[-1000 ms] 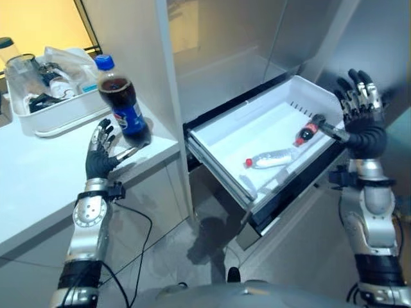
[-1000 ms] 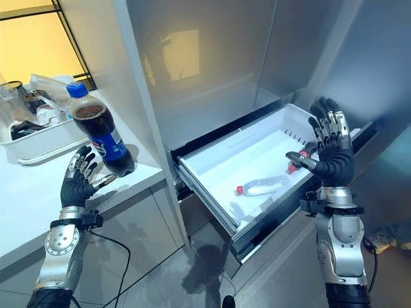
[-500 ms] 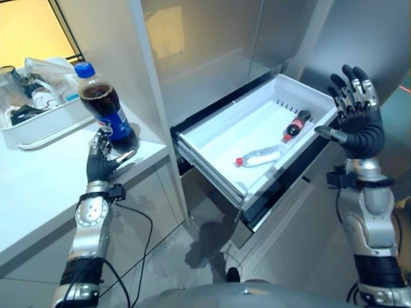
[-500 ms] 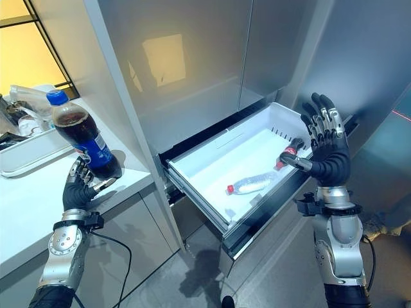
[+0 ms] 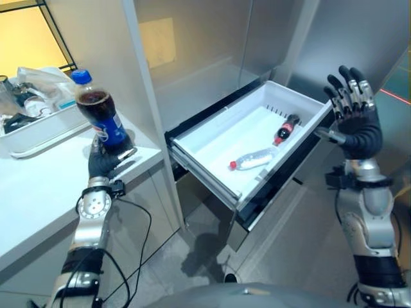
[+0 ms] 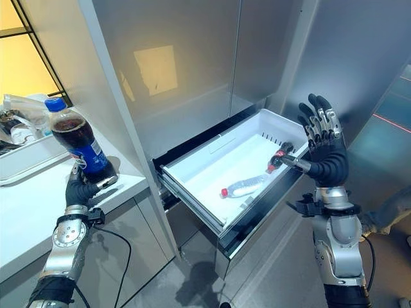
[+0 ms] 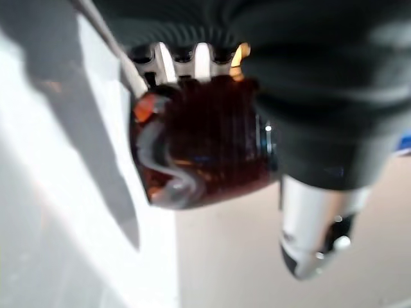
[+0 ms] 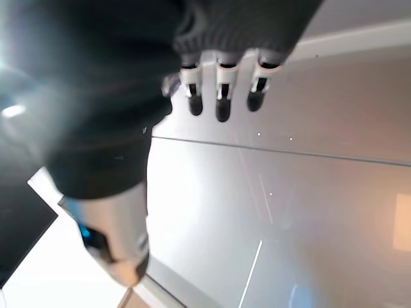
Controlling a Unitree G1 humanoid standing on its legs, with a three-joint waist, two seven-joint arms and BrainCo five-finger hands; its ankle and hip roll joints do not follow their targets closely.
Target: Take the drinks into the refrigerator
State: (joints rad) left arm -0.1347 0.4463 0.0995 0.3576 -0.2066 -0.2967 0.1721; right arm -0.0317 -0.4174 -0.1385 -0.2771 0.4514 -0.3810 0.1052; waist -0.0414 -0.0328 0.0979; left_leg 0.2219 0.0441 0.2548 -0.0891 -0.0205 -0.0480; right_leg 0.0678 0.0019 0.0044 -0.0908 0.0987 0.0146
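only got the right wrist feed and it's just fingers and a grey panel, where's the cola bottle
Observer: The large cola bottle stands upright on the white counter, with the left hand at its base.
Operator: has it got a grip
Observer: Yes, in the left wrist view its fingers curl round the bottle.
Operator: drawer ready
Observer: The white drawer is pulled open, with a clear water bottle and a small cola bottle lying inside.

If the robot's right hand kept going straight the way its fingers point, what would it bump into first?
The right robot hand is open, fingers pointing up and a bit forward. Its wrist view shows the refrigerator's smooth grey door panel just past the fingertips, so it would probably meet that first. The depth is hard to judge.
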